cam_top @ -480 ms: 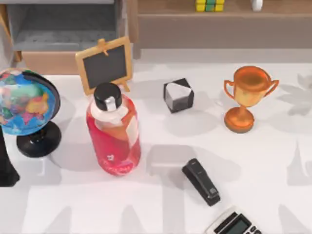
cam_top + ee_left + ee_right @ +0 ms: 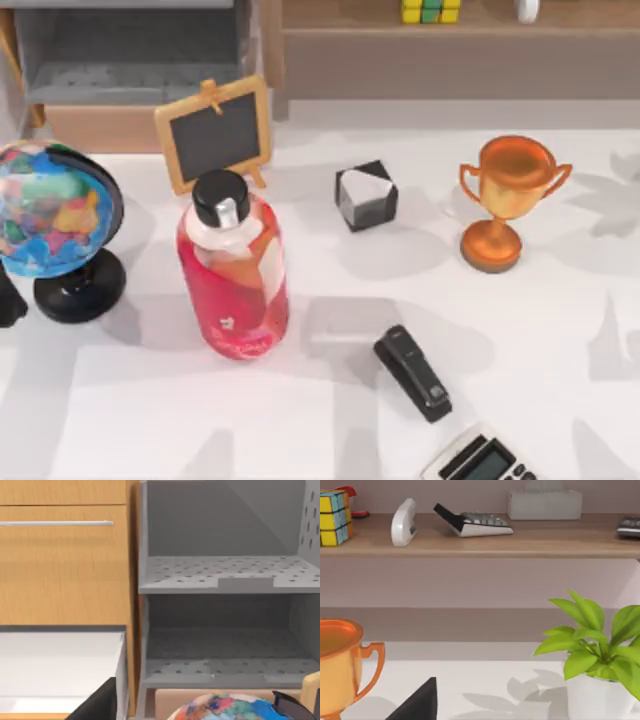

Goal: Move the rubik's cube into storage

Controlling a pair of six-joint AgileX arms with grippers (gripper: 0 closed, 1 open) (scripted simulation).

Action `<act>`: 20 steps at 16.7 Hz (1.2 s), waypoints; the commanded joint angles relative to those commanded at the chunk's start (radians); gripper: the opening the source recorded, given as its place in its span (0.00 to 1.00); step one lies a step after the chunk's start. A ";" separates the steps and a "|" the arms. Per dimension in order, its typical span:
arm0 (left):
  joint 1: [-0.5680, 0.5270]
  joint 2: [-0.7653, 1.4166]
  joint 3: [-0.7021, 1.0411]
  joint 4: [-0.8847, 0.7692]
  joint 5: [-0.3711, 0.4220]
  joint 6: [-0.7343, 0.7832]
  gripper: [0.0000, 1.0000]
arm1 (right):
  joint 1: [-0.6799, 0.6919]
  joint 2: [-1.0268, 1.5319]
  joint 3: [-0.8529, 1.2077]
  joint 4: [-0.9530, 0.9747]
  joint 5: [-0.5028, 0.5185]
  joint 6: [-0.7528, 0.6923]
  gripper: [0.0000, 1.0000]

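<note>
The rubik's cube (image 2: 431,10) sits on the wooden shelf (image 2: 480,40) behind the table (image 2: 150,420), well apart from both grippers. In the right wrist view it stands at the shelf's end, ahead of and above the right gripper (image 2: 417,702). A white upright object (image 2: 403,522), a tilted shelf calculator (image 2: 475,524) and a tissue box (image 2: 545,504) stand farther along the same board.

I see the right gripper as a dark wedge low in its own view. I cannot tell whether it is spread or pressed together. A copper trophy (image 2: 337,665) stands near it on one side and a potted plant (image 2: 595,650) on the other.

The left arm (image 2: 8,300) is at the table's left edge, just beside the base of the globe (image 2: 50,210). The left gripper (image 2: 97,702) faces a grey perforated rack (image 2: 225,575) beside a wooden drawer unit (image 2: 60,565). Its state cannot be told either.

On the table away from both grippers stand a small chalkboard (image 2: 215,135) and a red bottle (image 2: 235,280). A black-and-white cube (image 2: 365,197), a black stapler (image 2: 412,373) and a table calculator (image 2: 480,460) are there too, none of them held.
</note>
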 joint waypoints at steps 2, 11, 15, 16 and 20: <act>-0.065 0.155 0.131 0.060 -0.060 0.008 1.00 | 0.000 0.000 0.000 0.000 0.000 0.000 1.00; -0.439 1.241 0.897 0.418 -0.389 0.031 1.00 | 0.000 0.000 0.000 0.000 0.000 0.000 1.00; -0.591 1.720 1.196 0.544 -0.523 0.030 1.00 | 0.000 0.000 0.000 0.000 0.000 0.000 1.00; -0.623 1.819 1.257 0.568 -0.553 0.027 1.00 | 0.000 0.000 0.000 0.000 0.000 0.000 1.00; -0.710 2.110 1.442 0.638 -0.652 0.010 1.00 | 0.000 0.000 0.000 0.000 0.000 0.000 1.00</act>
